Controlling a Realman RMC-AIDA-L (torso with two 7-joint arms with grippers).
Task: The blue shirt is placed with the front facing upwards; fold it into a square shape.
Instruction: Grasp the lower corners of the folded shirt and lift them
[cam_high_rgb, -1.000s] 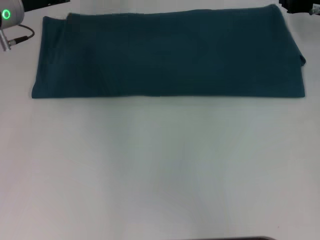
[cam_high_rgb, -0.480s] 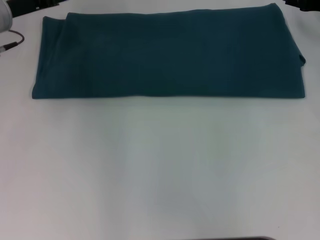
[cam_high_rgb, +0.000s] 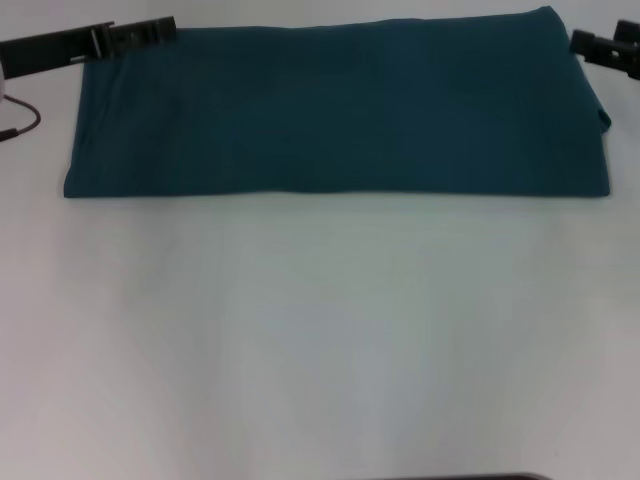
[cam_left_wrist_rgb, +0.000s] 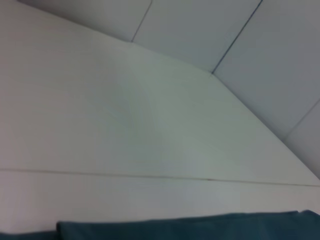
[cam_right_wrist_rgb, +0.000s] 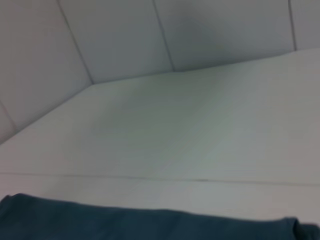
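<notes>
The blue shirt (cam_high_rgb: 340, 110) lies flat as a long, plain teal band across the far part of the table, with no lettering showing. My left gripper (cam_high_rgb: 150, 32) reaches in from the left, low over the shirt's far left corner. At the far right corner, beside the shirt's edge, sits my right gripper (cam_high_rgb: 590, 45), only partly in view. An edge of the shirt (cam_left_wrist_rgb: 190, 227) shows in the left wrist view. The right wrist view shows another edge of the shirt (cam_right_wrist_rgb: 125, 222).
The white table (cam_high_rgb: 320, 340) spreads wide in front of the shirt. A dark cable (cam_high_rgb: 20, 125) loops at the left edge. Grey wall panels (cam_left_wrist_rgb: 260, 60) stand behind the table's far side.
My left gripper has swung in from the left edge over the shirt's far left corner. The right gripper has come further in at the far right corner. The shirt has not moved.
</notes>
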